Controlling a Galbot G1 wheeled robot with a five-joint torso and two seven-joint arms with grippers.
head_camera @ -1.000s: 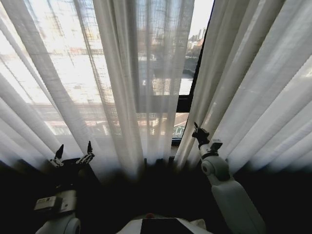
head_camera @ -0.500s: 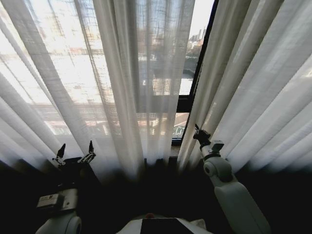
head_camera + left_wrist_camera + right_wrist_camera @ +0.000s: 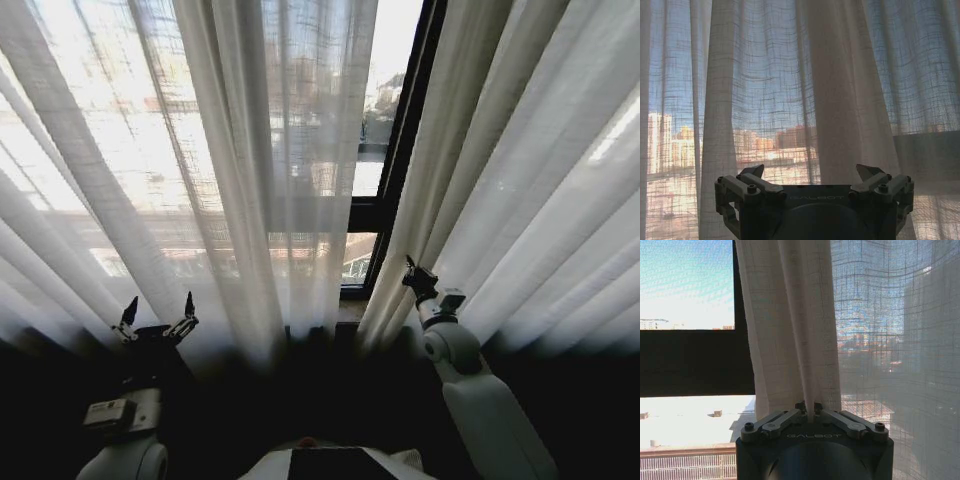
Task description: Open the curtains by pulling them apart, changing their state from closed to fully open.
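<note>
The right gripper [image 3: 810, 412], pinching the right curtain's [image 3: 520, 180] edge, has drawn it farther from the window frame [image 3: 400, 150]; the left gripper [image 3: 158, 315] stays spread wide.

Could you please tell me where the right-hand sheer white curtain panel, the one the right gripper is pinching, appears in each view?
Head view: the right-hand sheer white pleated curtain panel fills the right side; the right gripper meets its inner edge.
Left wrist view: I cannot tell; the sheer fabric there hangs before the open left gripper.
Right wrist view: its gathered edge rises from the shut fingers at centre.
Shared landmark: the dark window frame beside the panel's edge.
</note>
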